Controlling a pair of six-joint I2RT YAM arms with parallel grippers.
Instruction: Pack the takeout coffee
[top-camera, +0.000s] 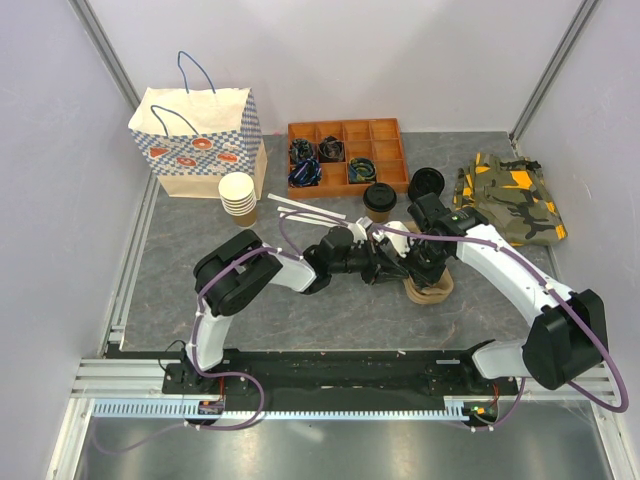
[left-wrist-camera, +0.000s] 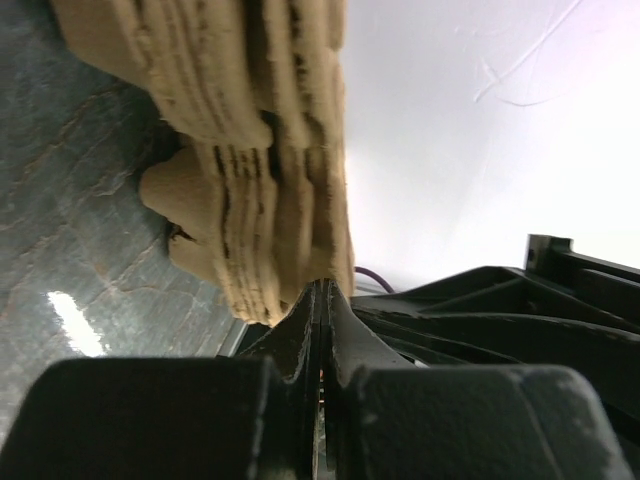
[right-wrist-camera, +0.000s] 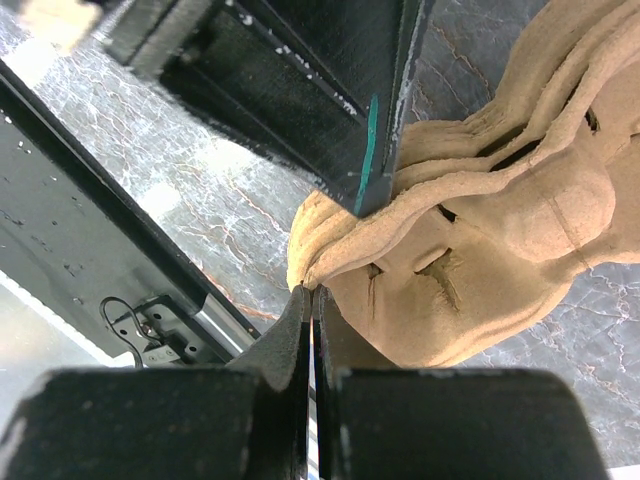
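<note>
The stack of tan moulded-pulp cup carriers (top-camera: 430, 291), at frame centre, is clamped at its edges by the left gripper (left-wrist-camera: 322, 292) and the right gripper (right-wrist-camera: 308, 296). The kraft paper coffee cup with black lid (top-camera: 380, 200) stands unpacked just above centre. Seating it in a carrier and bagging are judged outstanding.

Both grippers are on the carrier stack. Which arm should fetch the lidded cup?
Right, probably. The lidded cup stands right of centre, close behind the right gripper. The left gripper, stretched across the table, can hold the carrier stack.
</note>
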